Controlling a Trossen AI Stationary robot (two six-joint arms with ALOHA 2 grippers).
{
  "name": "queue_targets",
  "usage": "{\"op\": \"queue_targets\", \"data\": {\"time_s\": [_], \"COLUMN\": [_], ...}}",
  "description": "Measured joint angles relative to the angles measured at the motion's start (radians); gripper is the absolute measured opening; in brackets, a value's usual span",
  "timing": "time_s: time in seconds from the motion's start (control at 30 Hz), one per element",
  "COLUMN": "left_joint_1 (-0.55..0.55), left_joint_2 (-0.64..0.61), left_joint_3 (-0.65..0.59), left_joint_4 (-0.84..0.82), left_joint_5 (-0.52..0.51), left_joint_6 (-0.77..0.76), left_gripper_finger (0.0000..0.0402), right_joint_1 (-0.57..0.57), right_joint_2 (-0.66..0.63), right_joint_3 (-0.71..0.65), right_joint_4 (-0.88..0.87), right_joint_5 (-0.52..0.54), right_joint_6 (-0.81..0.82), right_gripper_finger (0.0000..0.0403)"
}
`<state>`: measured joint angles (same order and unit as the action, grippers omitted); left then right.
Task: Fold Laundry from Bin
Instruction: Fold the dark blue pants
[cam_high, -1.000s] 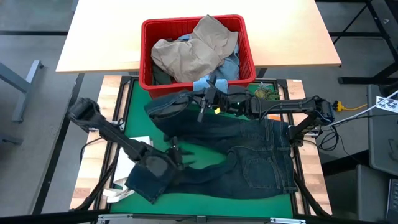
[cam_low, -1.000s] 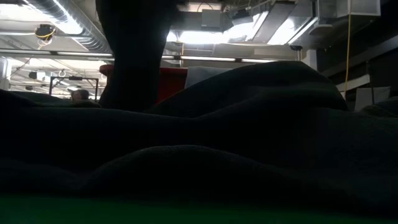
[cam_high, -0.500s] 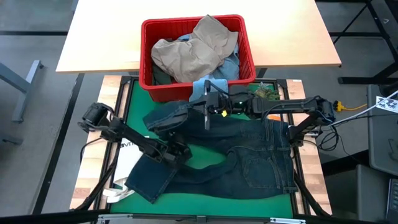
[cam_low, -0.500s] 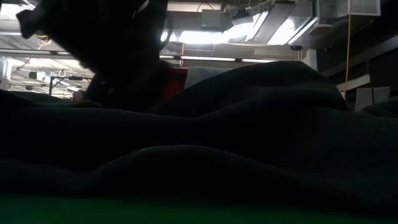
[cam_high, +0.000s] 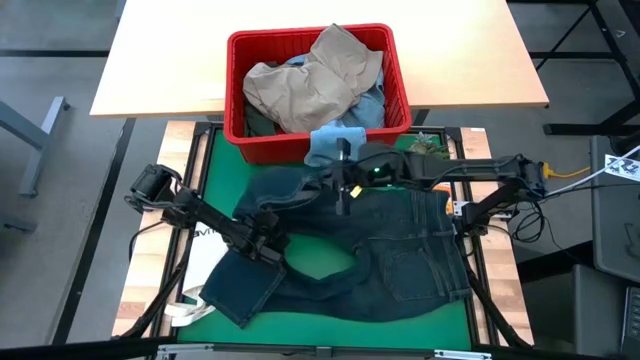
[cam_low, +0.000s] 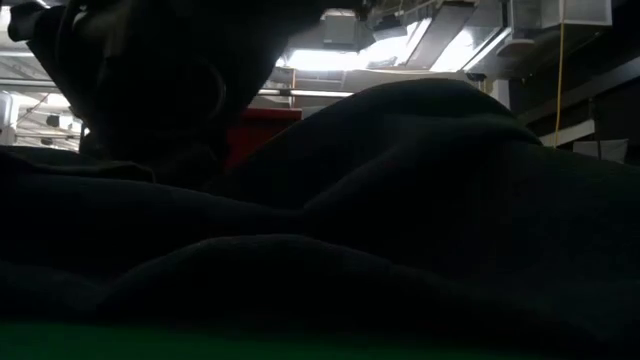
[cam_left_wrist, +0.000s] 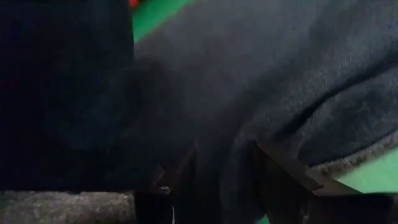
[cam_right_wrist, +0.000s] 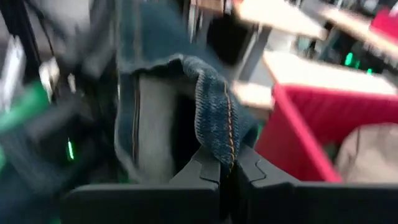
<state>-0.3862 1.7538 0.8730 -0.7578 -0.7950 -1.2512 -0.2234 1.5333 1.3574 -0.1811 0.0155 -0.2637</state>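
Dark navy jeans (cam_high: 400, 250) lie spread on the green mat (cam_high: 320, 262), waist toward the right and both legs toward the left. My left gripper (cam_high: 268, 243) is low over the near leg, shut on its cloth. My right gripper (cam_high: 343, 190) hangs over the far leg near the bin and is shut on a stitched denim edge. The red bin (cam_high: 235, 90) stands at the far edge of the mat. It holds khaki trousers (cam_high: 310, 85), and a light blue cloth (cam_high: 335, 145) hangs over its near rim. The low view is filled by dark denim (cam_low: 400, 200). My left gripper has a thick bunch of the near leg's denim (cam_left_wrist: 221, 149) between its two fingers (cam_left_wrist: 277, 171). The fingers slant down from the table's left side. The leg lies on the mat around the hold. My right gripper pinches a folded denim edge with orange stitching (cam_right_wrist: 227, 146) between its fingertips (cam_right_wrist: 249, 171). The fingers reach in from the table's right side, slanting a little down. The edge is lifted above the mat and the cloth hangs from it.
A white bag (cam_high: 205, 240) lies partly under the jeans at the mat's left, with more of it at the near left corner (cam_high: 185, 310). A small green thing (cam_high: 425, 148) sits at the far right of the mat. A wooden table (cam_high: 150, 70) carries the bin's far part.
My left gripper has sunk toward the mat and tipped its fingers downward, staying on the near leg. My right gripper has come a little toward the near edge with the lifted edge. The far leg has been drawn nearer, and the green gap between the legs has narrowed a little.
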Motion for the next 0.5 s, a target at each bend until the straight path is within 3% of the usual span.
{"op": "queue_targets", "data": {"time_s": [0.23,0.5], "left_joint_1": [-0.003,-0.044], "left_joint_2": [0.0,0.0], "left_joint_3": [0.003,0.105], "left_joint_4": [0.001,-0.052], "left_joint_5": [0.101,0.098], "left_joint_6": [-0.002,0.114], "left_gripper_finger": [0.0149,0.0149], "right_joint_1": [0.0,0.0], "right_joint_2": [0.041,0.051], "right_joint_3": [0.0,0.0], "right_joint_4": [-0.098,-0.134], "right_joint_5": [0.001,0.002], "right_joint_6": [-0.053,-0.066], "right_gripper_finger": [0.0005,0.0005]}}
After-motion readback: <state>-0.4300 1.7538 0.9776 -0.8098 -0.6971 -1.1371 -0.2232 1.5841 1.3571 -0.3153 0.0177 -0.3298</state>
